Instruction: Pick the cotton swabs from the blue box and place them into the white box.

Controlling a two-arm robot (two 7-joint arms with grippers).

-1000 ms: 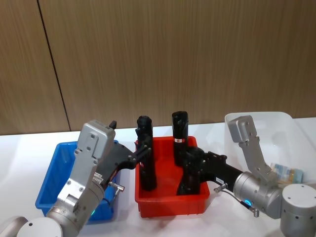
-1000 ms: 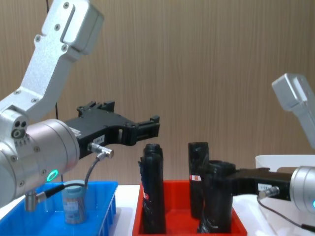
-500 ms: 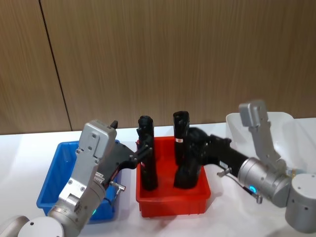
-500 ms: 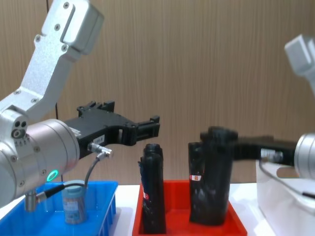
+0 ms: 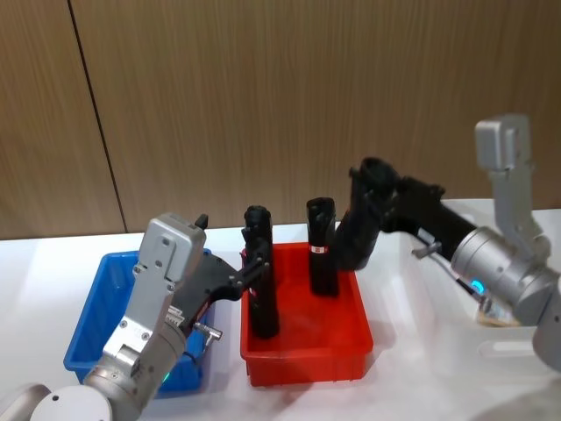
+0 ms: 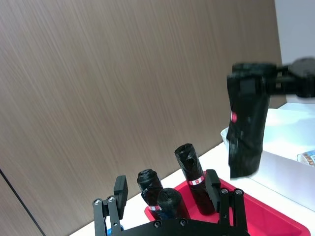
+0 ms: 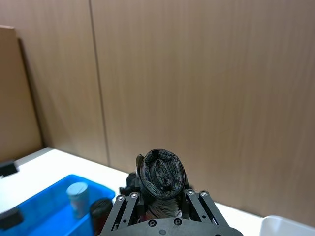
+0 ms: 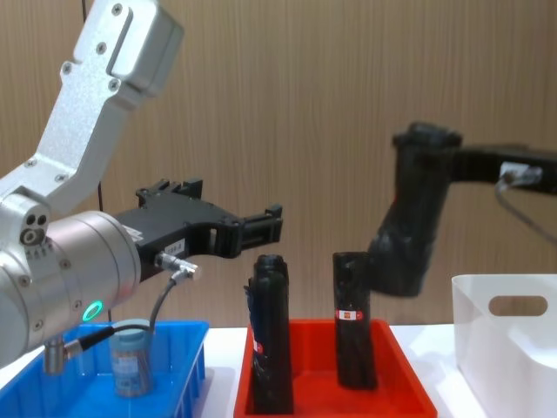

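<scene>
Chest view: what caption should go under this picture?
Right gripper holds a black roll high above the red bin; left gripper hovers open near the blue box.

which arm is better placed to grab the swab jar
Left. The left gripper hangs open by the blue box holding the swab jar; the right gripper is shut on a black roll.

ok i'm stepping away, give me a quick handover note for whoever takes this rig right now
Left gripper: open, empty, hovering over the blue box's right edge beside the red bin.
Right gripper: shut on a black roll, held high over the red bin's right side, near the white box.
One cotton swabs jar stands in the blue box, untouched.
Done: unclear; a labelled item lies in the white box, can't identify.
Left: move that jar to the white box.
</scene>
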